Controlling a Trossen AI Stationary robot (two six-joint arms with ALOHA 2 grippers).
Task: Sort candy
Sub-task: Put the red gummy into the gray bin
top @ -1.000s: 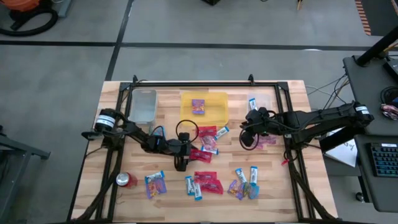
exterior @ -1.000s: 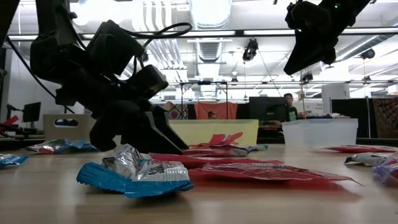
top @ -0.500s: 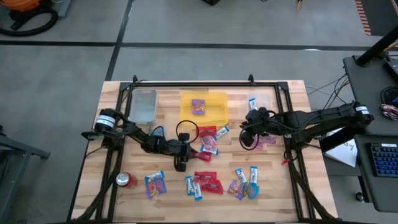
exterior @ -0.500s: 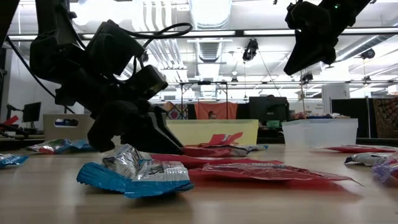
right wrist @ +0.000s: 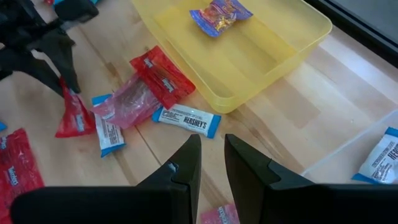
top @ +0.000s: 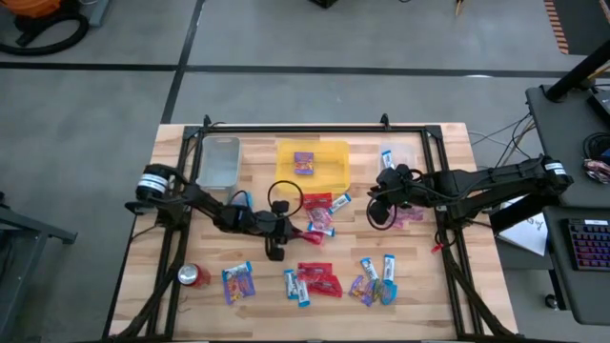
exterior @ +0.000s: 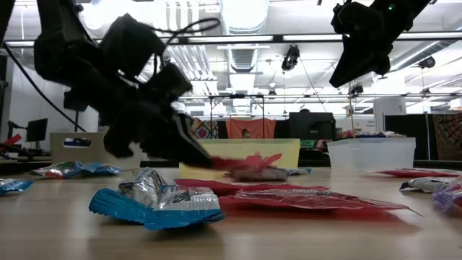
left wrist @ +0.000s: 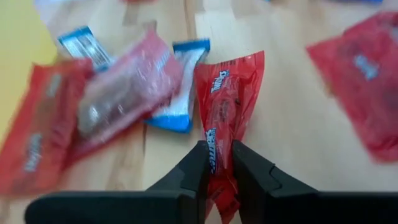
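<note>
Candy lies scattered over the wooden table: red packets [top: 319,281], purple multicolour packets [top: 238,283] and blue-and-white bars [right wrist: 186,120]. My left gripper [left wrist: 216,149] is at mid-table and is shut on a red packet [left wrist: 227,106]. My right gripper [right wrist: 212,146] hangs high above the table's right half, its fingers a narrow gap apart with nothing between them. A purple packet [top: 304,163] lies in the yellow tray [top: 329,176], and a blue-and-white bar [top: 388,158] lies in the clear bin at the far right. My left gripper pinches the red packet's near end [left wrist: 219,177] between its two fingers. The fingers slant down from the table's left and lie along the packet. The packet stretches away beyond the fingertips [right wrist: 64,84], tilted downward. Whether its far end [left wrist: 249,62] rests on the table, I cannot tell.
A clear empty bin [top: 219,162] stands at the far left and a red soda can [top: 193,276] near the front left corner. More packets and bars [right wrist: 134,99] lie close beside the held one. A black frame [top: 315,128] runs along the table's far side.
My left gripper has shut on the red packet and then risen a little, lifting the packet's gripped end off the table. My right gripper has kept still.
</note>
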